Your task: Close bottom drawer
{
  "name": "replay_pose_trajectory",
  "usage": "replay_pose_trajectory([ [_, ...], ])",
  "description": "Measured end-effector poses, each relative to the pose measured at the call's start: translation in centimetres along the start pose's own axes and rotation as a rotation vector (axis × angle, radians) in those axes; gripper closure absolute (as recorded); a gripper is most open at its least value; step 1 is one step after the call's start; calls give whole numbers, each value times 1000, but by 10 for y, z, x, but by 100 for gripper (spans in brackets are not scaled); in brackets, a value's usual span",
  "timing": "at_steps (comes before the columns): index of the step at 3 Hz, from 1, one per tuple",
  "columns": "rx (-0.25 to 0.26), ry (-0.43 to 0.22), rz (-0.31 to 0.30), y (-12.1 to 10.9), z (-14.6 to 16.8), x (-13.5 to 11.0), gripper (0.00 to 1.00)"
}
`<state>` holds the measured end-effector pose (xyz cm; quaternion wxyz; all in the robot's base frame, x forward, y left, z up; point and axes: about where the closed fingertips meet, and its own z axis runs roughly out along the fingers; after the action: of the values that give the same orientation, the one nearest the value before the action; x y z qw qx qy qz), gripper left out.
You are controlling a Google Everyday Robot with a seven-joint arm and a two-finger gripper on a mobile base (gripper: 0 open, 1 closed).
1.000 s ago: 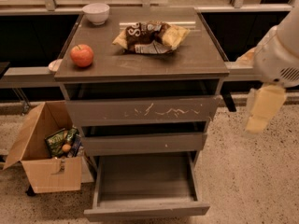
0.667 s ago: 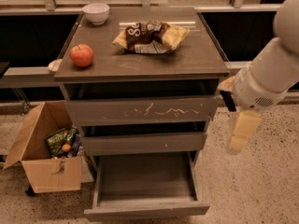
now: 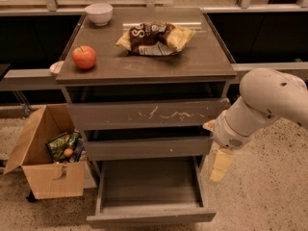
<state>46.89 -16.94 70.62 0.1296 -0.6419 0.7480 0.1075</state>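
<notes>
1. Camera view: bottom drawer stands pulled out, front running left-right.
2. End effector, fingers apart, hangs beside its right wall; front lies lower-left, nearer the camera.

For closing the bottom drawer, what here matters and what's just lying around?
Belongs: bottom drawer, standing open; gripper, right of the cabinet beside the open drawer.
Lying about: apple, white bowl, snack bag on the cabinet top; cardboard box on the floor.
</notes>
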Motion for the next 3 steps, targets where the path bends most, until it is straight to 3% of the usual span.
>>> replay_pose_trajectory([
  [1,0,0,0,0,0,0,0],
  [2,-6,15,-10,-3,20,8,0],
  [3,-27,40,-25,-3,66,29,0],
])
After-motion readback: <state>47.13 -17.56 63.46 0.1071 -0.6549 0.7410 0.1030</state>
